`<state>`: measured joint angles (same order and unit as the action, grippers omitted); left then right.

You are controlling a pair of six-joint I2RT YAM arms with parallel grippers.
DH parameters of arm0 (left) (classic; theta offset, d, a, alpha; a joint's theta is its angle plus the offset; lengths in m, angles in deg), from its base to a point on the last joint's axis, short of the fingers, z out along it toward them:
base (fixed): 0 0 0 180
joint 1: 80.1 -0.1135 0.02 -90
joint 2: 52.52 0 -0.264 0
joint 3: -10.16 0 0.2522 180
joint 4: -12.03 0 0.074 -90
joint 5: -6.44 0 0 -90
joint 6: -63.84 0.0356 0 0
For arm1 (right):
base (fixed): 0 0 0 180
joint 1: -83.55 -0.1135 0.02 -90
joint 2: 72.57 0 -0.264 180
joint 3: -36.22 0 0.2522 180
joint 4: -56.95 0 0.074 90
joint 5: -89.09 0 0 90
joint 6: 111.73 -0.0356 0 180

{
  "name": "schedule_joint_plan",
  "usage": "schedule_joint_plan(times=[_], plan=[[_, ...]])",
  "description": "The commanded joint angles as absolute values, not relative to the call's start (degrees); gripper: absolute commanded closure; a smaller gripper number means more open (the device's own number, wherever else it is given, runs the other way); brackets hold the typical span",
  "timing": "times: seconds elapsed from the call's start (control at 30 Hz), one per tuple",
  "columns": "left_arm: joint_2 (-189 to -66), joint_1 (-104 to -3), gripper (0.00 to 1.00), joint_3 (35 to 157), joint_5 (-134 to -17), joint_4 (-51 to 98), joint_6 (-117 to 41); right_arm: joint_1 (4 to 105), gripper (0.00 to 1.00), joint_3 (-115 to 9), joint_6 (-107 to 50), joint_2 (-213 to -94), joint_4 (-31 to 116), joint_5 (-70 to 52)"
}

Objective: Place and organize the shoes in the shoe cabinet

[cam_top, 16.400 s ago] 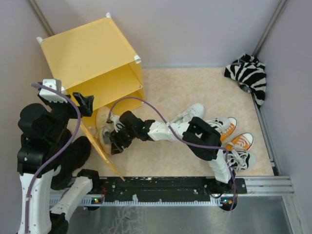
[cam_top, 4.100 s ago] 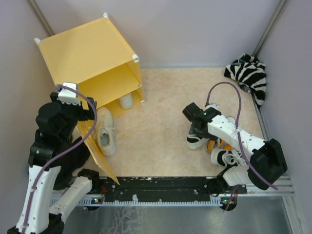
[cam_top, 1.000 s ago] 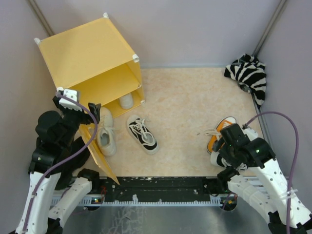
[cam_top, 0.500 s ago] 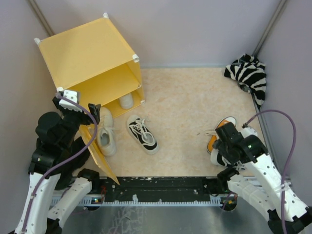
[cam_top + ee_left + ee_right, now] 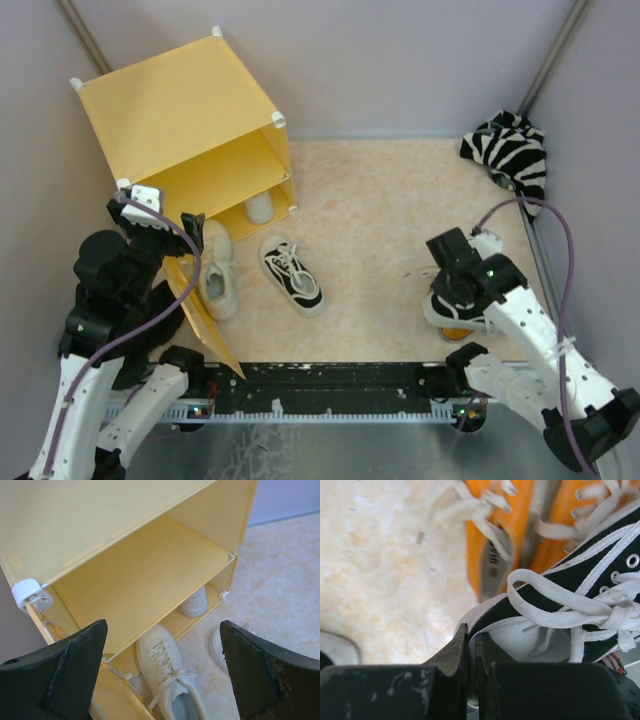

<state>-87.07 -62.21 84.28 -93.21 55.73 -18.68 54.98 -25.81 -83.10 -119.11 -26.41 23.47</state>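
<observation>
Black-and-white shoe (image 5: 555,615) near bench's right edge | right hand (image 5: 470,655) clamped on its heel collar, apparently for carrying | left hand (image 5: 160,675) spread apart, facing shoe cabinet (image 5: 185,120) at far-left corner

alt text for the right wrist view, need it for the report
The right gripper is pinched shut on the heel rim of a black-and-white sneaker with white laces. Behind it lie two orange sneakers with white laces on the beige speckled floor.
</observation>
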Motion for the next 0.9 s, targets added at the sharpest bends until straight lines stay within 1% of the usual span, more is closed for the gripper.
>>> schedule_joint_plan(times=[0.0, 0.1, 0.17, 0.2, 0.33, 0.43, 0.53, 0.63, 0.77, 0.8, 0.83, 0.87], plan=[[-86.83, -61.91, 0.01, 83.65, -94.55, 55.97, -18.2, 55.11, 1.0, -43.67, -68.51, -128.87, -19.6, 24.65], [-87.27, -61.82, 0.01, 84.1, -94.42, 56.17, -18.27, 50.09, 1.0, -55.29, -61.83, -138.62, -19.2, 24.01], [-87.37, -61.82, 0.01, 84.11, -94.57, 56.24, -18.26, 46.74, 1.0, -60.01, -56.95, -144.3, -16.66, 23.45], [-87.29, -61.82, 0.01, 84.06, -94.74, 56.31, -18.25, 46.37, 1.0, -61.11, -54.62, -146.94, -14.55, 21.48], [-87.15, -61.86, 0.01, 83.95, -95.2, 56.46, -18.14, 45.75, 1.0, -61.21, -44.53, -156.87, -2.3, 6.14], [-87.28, -61.82, 0.01, 84.03, -95.25, 56.36, -18.0, 44.52, 1.0, -62.82, -35.73, -164.76, 3.55, 1.35], [-87.49, -61.81, 0.01, 84.27, -95.3, 56.47, -17.95, 42.47, 1.0, -66.27, -26.61, -172.37, 4.69, 4.7], [-87.66, -61.74, 0.01, 84.29, -95.95, 56.59, -17.87, 40.14, 1.0, -67.52, -19.56, -176.98, 3.55, 7.84], [-88.05, -61.73, 0.01, 84.12, -96.68, 56.61, -17.57, 39.05, 1.0, -64.66, -16.04, -177.76, -0.24, 6.89], [-88.23, -61.73, 0.01, 84.12, -96.88, 56.64, -17.4, 38.86, 0.89, -63.09, -16.18, -176.95, -0.86, 7.03], [-88.48, -61.73, 0.01, 84.2, -97.07, 56.58, -17.26, 38.63, 0.72, -61.06, -16.74, -175.99, -1.43, 7.41], [-88.73, -61.73, 0.01, 84.17, -97.17, 56.56, -17.14, 38.41, 0.59, -58.99, -17.36, -174.71, -1.67, 7.57]])
